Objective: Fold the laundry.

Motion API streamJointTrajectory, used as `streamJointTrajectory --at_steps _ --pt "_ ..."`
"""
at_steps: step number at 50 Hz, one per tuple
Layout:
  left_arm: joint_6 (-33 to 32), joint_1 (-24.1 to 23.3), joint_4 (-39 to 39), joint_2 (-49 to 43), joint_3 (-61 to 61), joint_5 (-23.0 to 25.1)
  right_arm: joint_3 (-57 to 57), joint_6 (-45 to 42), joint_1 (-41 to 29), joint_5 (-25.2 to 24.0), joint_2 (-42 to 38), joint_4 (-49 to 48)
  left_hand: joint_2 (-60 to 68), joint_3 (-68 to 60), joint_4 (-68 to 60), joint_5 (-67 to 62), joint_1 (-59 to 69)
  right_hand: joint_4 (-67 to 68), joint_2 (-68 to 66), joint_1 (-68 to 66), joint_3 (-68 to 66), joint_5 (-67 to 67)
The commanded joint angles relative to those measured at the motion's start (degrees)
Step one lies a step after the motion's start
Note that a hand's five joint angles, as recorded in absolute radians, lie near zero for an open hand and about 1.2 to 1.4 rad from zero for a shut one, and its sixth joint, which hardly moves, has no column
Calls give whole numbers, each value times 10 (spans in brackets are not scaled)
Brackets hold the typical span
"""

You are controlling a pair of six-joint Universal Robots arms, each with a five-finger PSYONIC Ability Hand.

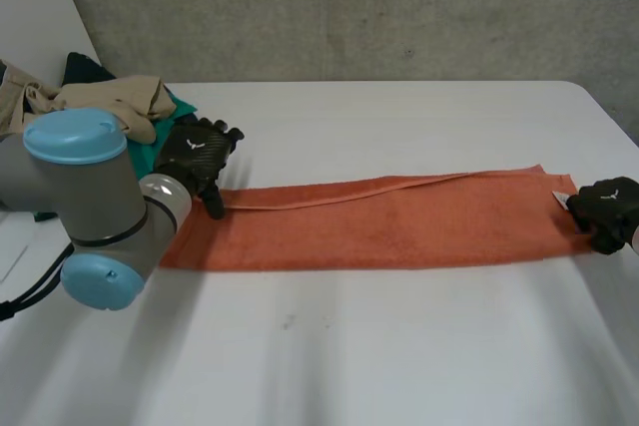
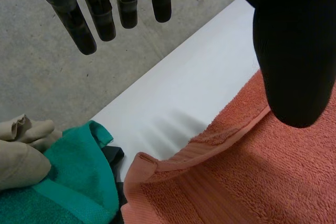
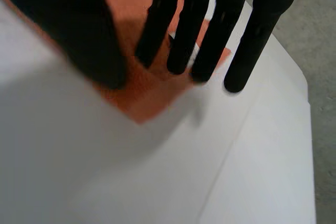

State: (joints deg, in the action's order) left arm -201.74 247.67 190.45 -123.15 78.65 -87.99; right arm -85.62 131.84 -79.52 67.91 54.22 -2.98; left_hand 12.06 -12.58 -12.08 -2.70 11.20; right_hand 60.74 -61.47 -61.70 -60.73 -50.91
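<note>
While flat across the table (image 1: pixel 399 366), orange towel (image 1: pixel 399 223), straight-fingered left hand (image 1: pixel 197 157) and right hand (image 1: pixel 607 209) at its ends, grasping nothing.

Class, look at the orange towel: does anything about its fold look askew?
Yes. The orange towel is folded askew: the upper layer's edge slants, baring a strip of lower layer along the far side, widest near the left hand.

The towel (image 1: pixel 399 221) is orange, the table (image 1: pixel 399 346) white.
</note>
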Motion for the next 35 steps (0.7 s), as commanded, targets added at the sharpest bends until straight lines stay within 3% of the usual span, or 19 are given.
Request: streamJointTrajectory --at_steps 1,6,12,16,21,28,29,35 --pt "0 -3 1 3 -2 -3 24 -9 20 69 -8 -16 25 -20 -25 -19 34 193 -185 -183 -193 -191" --pt "1 -4 0 11 1 -6 32 -48 52 110 12 -57 25 -20 -25 -19 34 193 -185 -183 -193 -191" --pt "2 4 -2 31 12 -6 47 -148 65 120 33 -64 25 -20 -25 -19 34 193 -185 -183 -193 -191" --pt "6 17 -3 44 25 -6 47 -185 34 116 39 -68 24 -18 -23 -17 32 193 -185 -183 -193 -191" --pt "7 22 -3 63 42 -5 52 -164 -74 110 66 -82 24 -18 -23 -17 32 193 -185 -183 -193 -191" --pt "8 22 1 99 80 -5 52 -164 -293 66 82 -137 22 -17 -22 -16 31 193 -185 -183 -193 -191" --pt "8 23 1 103 85 -4 52 -163 -342 49 74 -153 20 -15 -20 -14 29 193 -185 -183 -193 -191" --pt "9 30 3 137 125 -2 63 -164 -482 -3 -3 -204 20 -15 -20 -14 29 193 -185 -183 -193 -191"
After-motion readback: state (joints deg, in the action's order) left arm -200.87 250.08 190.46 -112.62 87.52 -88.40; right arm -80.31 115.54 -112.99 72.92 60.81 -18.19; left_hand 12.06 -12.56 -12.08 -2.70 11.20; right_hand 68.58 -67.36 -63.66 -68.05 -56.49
